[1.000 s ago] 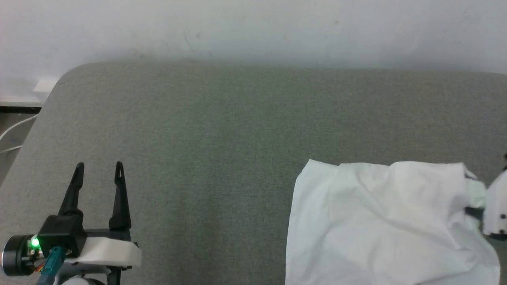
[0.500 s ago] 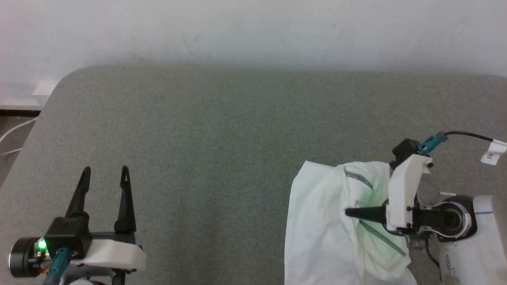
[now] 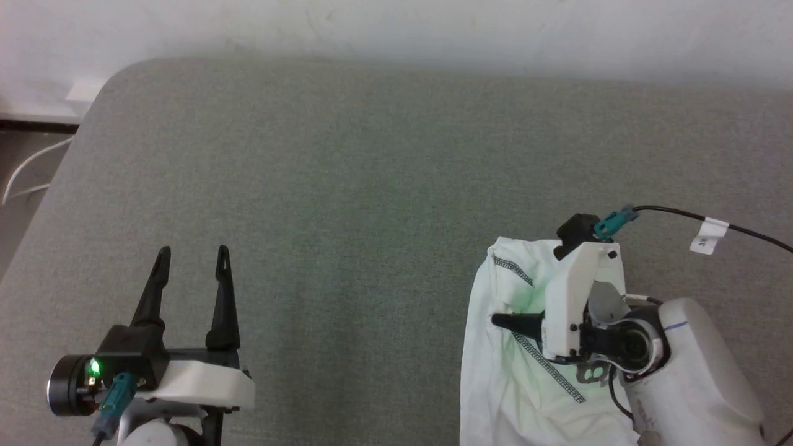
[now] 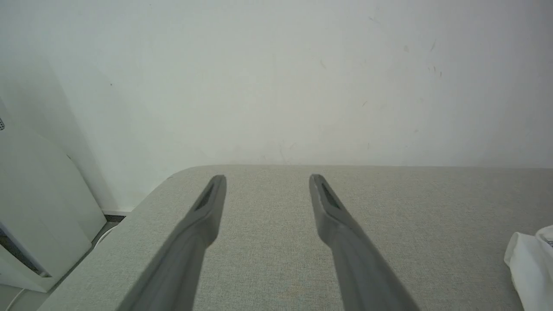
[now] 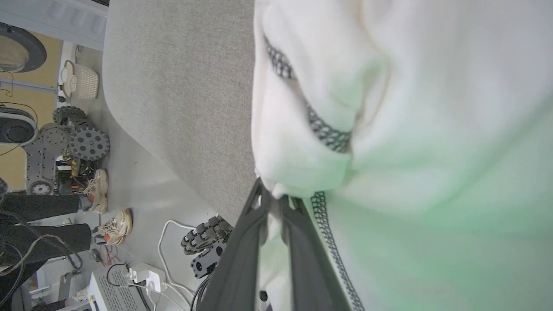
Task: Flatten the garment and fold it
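1. My right pincer is nipped almost shut on a fold of the garment, fingers pointing toward 9 o'clock. In the right wrist view, white cloth is squeezed between them.
2. A second ago only its pale edge showed at 3 o'clock; now my whole wrist lies over the cloth.
3. The garment lies on the grey table at 4 o'clock in the head view. It spread broad then; now it is bunched narrower, with dark zigzag stitching showing.
4. My left pincer at 8 o'clock stays spread wide and empty, well apart from the garment.
5. My head camera has shifted: the table's far edge sits higher.
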`<state>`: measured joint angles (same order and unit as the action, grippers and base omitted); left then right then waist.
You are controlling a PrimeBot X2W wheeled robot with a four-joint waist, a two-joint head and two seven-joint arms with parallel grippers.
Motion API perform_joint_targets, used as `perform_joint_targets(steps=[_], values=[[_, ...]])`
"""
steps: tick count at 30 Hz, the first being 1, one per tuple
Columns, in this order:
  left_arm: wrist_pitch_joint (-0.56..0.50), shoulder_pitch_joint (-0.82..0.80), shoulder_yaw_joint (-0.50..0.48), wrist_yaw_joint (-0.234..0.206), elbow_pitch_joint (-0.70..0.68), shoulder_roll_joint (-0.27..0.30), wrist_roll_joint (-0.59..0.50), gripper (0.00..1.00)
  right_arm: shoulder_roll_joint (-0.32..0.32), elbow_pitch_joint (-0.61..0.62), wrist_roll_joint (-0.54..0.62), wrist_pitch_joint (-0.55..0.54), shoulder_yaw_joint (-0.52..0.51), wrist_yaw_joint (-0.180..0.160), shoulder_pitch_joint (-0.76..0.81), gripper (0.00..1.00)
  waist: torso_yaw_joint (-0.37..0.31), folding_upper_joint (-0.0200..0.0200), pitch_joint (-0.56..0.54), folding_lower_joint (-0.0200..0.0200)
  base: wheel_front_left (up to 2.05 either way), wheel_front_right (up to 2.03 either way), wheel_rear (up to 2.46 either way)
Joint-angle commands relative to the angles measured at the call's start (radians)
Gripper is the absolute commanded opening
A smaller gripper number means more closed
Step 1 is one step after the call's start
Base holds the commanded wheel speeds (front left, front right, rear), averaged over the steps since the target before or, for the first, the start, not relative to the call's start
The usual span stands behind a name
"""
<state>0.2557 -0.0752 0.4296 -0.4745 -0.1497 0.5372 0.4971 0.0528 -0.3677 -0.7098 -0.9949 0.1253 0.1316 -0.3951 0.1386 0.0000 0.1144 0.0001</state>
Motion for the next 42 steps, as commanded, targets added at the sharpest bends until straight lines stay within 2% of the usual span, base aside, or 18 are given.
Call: perform_joint_targets(steps=[1,2,8,13,17,20,23,27,30,35,42], values=[[0.003,-0.016,0.0,0.007,0.005,-0.004,-0.01,1.0,-0.002,-0.007,0.01,0.014,0.007,-0.001,-0.016,0.45,0.015,0.0,0.02,-0.0001,0.0,0.0,0.0],[0.004,-0.017,-0.001,0.008,0.008,-0.009,-0.011,1.0,-0.002,-0.019,0.022,0.037,0.018,-0.001,-0.018,1.0,0.016,0.0,0.024,-0.0001,0.0,0.0,0.0],[0.005,-0.008,-0.015,0.011,0.024,-0.022,-0.018,1.0,-0.002,-0.014,0.018,0.138,0.094,-0.001,-0.03,1.0,0.011,0.0,0.027,-0.0001,0.0,0.0,0.0],[0.005,0.01,-0.027,0.008,0.04,-0.017,-0.019,1.0,0.005,0.116,0.067,0.189,0.188,-0.001,-0.028,1.0,-0.006,0.0,-0.003,-0.0001,0.0,0.0,0.0],[-0.004,0.02,-0.034,-0.006,0.049,-0.01,-0.018,1.0,0.098,0.279,0.12,0.279,0.29,-0.001,-0.014,1.0,-0.025,0.0,-0.027,-0.0001,0.0,0.0,0.0],[-0.015,0.027,-0.04,-0.02,0.043,-0.004,-0.017,1.0,0.171,0.378,0.178,0.4,0.303,-0.001,0.009,1.0,-0.042,0.0,-0.038,-0.0001,0.0,0.0,0.0],[-0.02,0.033,-0.047,-0.032,0.034,0.002,-0.017,1.0,0.219,0.445,0.249,0.548,0.258,-0.001,0.045,1.0,-0.057,0.0,-0.044,-0.0001,0.0,0.0,0.0],[-0.023,0.042,-0.061,-0.049,0.021,0.015,-0.021,1.0,0.237,0.498,0.304,0.719,0.155,-0.001,0.118,1.0,-0.074,0.0,-0.048,-0.0001,0.0,0.0,0.0],[-0.023,0.052,-0.074,-0.059,0.012,0.025,-0.019,1.0,0.243,0.525,0.332,0.803,0.069,-0.001,0.184,1.0,-0.084,0.0,-0.053,-0.0001,0.0,0.0,0.0],[-0.019,0.076,-0.102,-0.077,0.003,0.039,-0.012,1.0,0.245,0.559,0.382,0.867,-0.101,-0.001,0.306,1.0,-0.098,0.0,-0.067,-0.0001,0.0,0.0,0.0],[-0.015,0.105,-0.13,-0.086,-0.01,0.057,-0.003,1.0,0.258,0.585,0.422,0.856,-0.306,-0.001,0.459,1.0,-0.101,0.0,-0.07,-0.0001,0.0,0.0,0.0]])
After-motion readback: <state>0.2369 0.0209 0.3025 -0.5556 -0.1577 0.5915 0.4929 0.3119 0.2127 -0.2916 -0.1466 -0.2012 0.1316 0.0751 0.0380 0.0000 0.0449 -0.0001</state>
